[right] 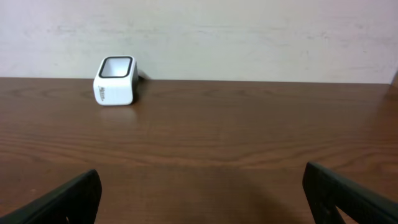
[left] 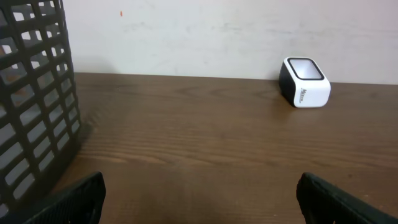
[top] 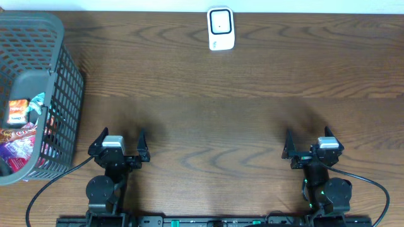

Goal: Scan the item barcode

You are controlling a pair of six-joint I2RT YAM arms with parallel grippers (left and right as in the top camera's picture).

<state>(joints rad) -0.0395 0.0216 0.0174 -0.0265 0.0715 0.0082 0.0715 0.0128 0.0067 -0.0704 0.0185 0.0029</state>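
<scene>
The left gripper (top: 121, 134) and the right gripper (top: 308, 133) both rest low at the near edge of the desk (top: 208, 107), fingers wide apart and holding nothing. Just beside the left gripper stands a grey basket (top: 66, 94). Inside it lie some colourful packets (top: 17, 126), heaped together (their long axis I cannot tell). The white scanner (top: 221, 28) sits well apart at the far edge, its long side pointing away from the arms and its window facing up.
</scene>
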